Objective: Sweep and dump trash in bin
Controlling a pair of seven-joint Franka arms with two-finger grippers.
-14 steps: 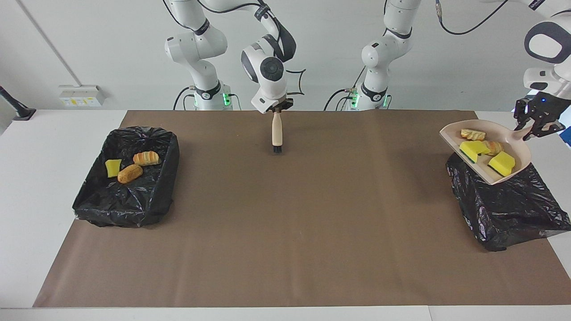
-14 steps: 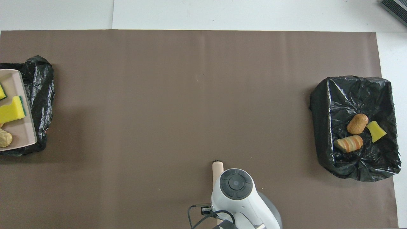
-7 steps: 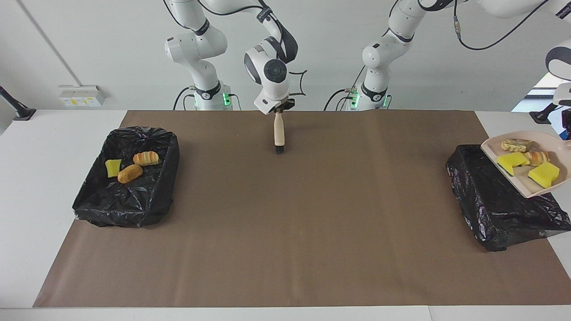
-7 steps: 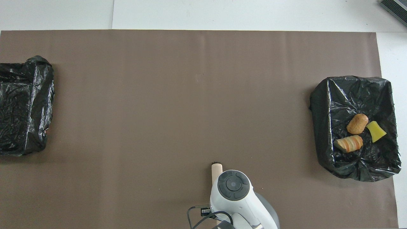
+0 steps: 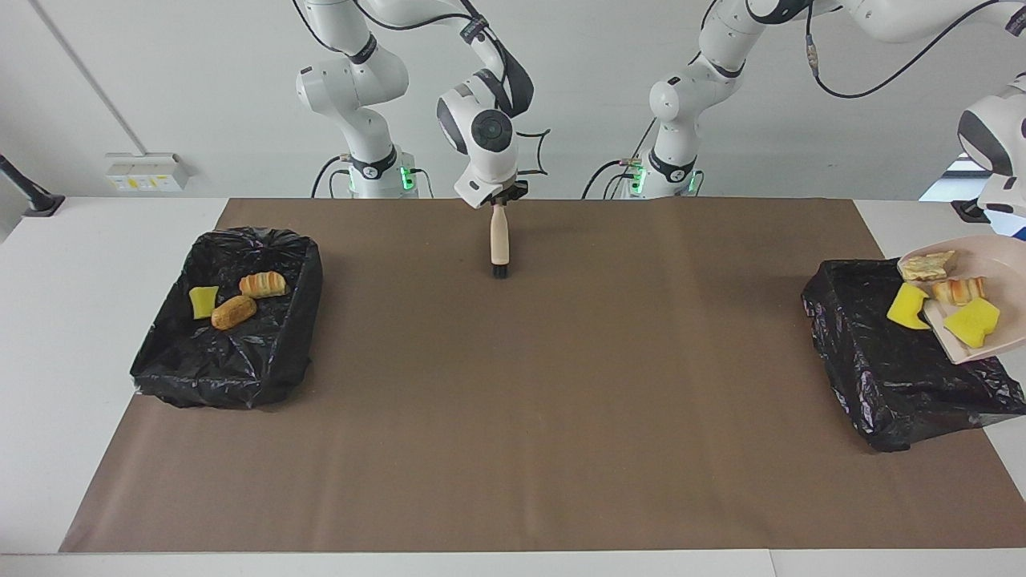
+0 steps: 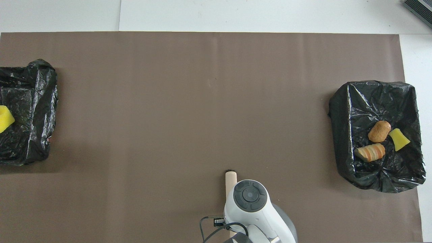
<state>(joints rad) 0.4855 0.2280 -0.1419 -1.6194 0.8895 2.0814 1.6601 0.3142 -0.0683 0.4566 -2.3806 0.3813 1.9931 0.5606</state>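
Dustpan first, facing view: it's tipped lip-down over the bin at the left arm's end, I'd guess so the trash slides out by itself. One yellow wedge is right at the lip, half over the bin, long side running down the slope as far as I can see. Another wedge and two bread lumps sit higher on the pan, lying crosswise. The left gripper is out of shot, so I can't tell its grip.

The right gripper is clamped shut on the brush, which is held roughly level, long axis pointing out over the table and bristles down over the bench. Looks parked out of the way. The bin at the right arm's end, well off to its side, has three scraps.

Overhead view: the brush handle pokes out from under the right wrist, which hides the gripper. A wedge shows over one bin; the three scraps are in the other.
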